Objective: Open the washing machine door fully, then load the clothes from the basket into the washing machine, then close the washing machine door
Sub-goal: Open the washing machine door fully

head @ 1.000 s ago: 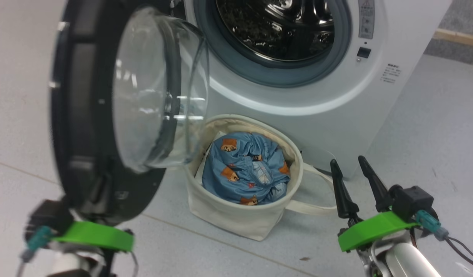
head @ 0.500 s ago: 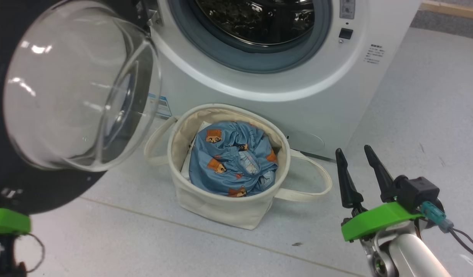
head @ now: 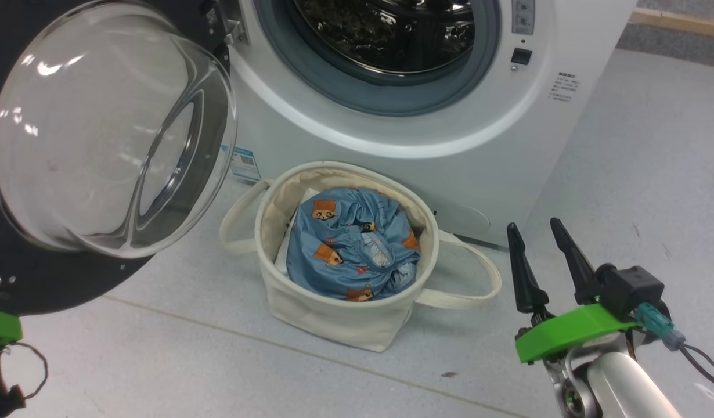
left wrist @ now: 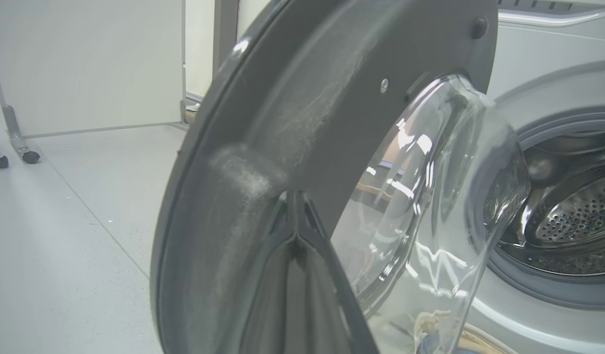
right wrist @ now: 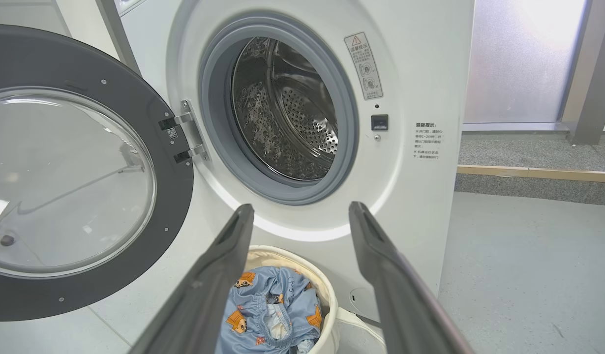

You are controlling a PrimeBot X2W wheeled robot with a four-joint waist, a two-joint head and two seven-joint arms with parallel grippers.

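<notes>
Door stage, by my judgement all but done: at far left the washing machine door (head: pixel 101 133) stands wide on its hinges, glass bowl facing me. In the left wrist view my left gripper (left wrist: pixel 295 196), fingers pressed together and pinching nothing, lies against the door's grey inner rim; whether it actually touches, I cannot tell. At centre the basket (head: pixel 334 316) sits on the floor (head: pixel 159 360), hard against the foot of the washing machine (head: pixel 508 145) and just below its open drum. The clothes (head: pixel 351 249), blue with orange bears, are heaped inside the basket, none loaded yet. At lower right my right gripper (head: pixel 532 226) hovers empty beside the basket's near handle, fingers spread and pointing up. As I read it, loading comes next. That calls for drawing the left arm clear of the door, then bringing the spread right fingers down over the basket's rim into the heap and closing on a good fold of cloth.
</notes>
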